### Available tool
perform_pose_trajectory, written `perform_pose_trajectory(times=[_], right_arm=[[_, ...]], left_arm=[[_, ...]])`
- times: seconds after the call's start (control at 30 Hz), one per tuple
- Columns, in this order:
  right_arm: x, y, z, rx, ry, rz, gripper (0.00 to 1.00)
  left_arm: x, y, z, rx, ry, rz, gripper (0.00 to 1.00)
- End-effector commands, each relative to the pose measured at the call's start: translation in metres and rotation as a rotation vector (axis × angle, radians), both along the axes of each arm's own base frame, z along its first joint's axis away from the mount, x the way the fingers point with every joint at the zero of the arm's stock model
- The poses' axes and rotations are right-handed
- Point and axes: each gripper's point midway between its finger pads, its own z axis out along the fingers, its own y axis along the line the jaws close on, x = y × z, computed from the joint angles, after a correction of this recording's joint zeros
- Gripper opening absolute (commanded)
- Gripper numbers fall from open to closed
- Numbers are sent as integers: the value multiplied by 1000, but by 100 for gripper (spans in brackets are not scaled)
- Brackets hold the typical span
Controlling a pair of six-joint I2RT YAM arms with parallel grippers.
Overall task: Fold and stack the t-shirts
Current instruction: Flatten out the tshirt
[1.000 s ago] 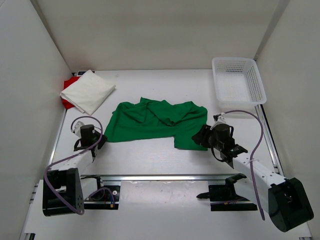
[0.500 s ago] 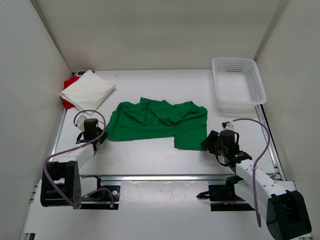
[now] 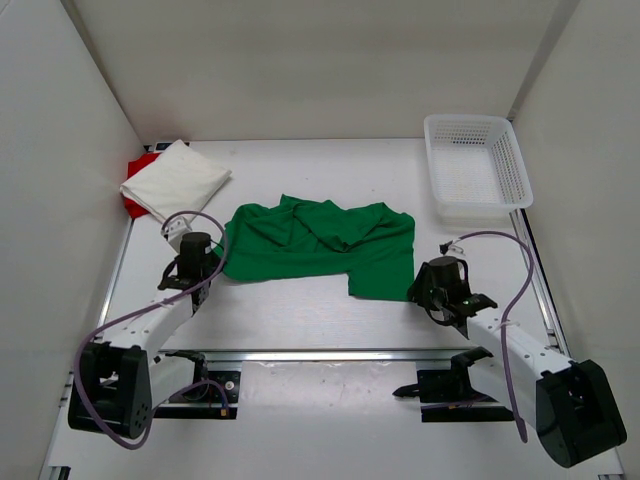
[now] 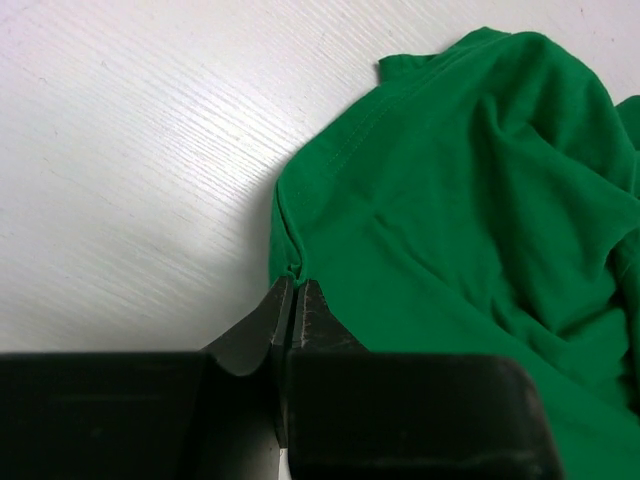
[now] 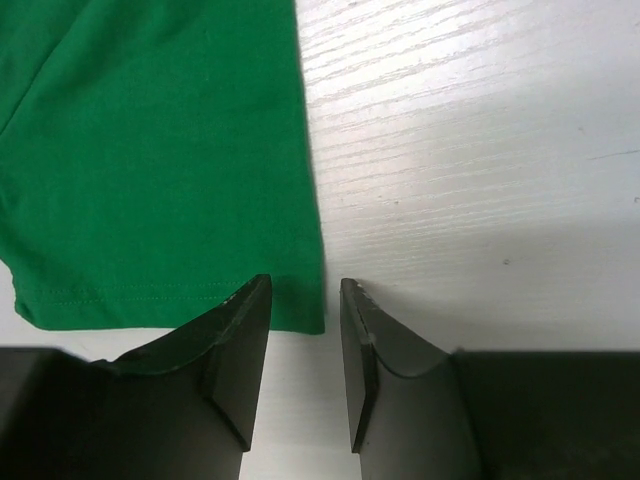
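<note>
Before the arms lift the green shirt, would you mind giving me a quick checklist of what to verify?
1. Left end effector pinching the green t-shirt edge: ok, shut on the cloth.
2. Right end effector gripping the near right corner: not ok, jaws open astride it.
3. Shirt spread flat: not ok, rumpled in the middle.
4. Folded white t-shirt on the red t-shirt out of the way: ok, far left.
5. Basket apart from the shirt: ok.
</note>
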Motion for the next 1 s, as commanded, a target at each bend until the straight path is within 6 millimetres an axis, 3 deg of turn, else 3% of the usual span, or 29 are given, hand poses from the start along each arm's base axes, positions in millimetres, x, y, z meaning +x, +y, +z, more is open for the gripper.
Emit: perform_pose_trajectory(times=[0.0,0.17,0.3,0.43,0.57,0.67,0.7,0.73,0.77,0.8,0.9,0.93,0.97], right_arm=[[-21,-5,-15,-64,102,4,33],[-26,-7,-19,-82,133,5,34],[-27,-2,-21,-81,150,31,24],[-22,7,-21,-38,160,66,3],[-1,16,4,-16,81,78,0],[18,23,52,-2,-37,91,0],[27,23,79,6,-99,80,0],[34,22,105,-4,-151,81,0],[41,22,139,1,-225,82,0],[44,18,157,-9,-268,60,0],[51,11,257,-33,-458,38,0],[49,8,270,-49,-473,31,0],[49,4,302,-62,-526,12,0]], left_arm=[[6,0,18,41,-43,-15,0],[4,-8,21,70,-47,-41,0],[6,-12,27,70,-68,-59,0],[7,-18,30,74,-69,-77,0],[10,-22,42,59,-88,-99,0],[20,-33,63,50,-89,-173,0],[25,-43,78,38,-96,-231,0],[24,-51,79,46,-65,-276,0],[29,-59,98,52,-80,-302,0],[37,-64,125,59,-127,-326,0],[44,-78,182,40,-191,-402,0],[50,-75,213,29,-243,-403,0],[54,-72,246,18,-292,-411,0]])
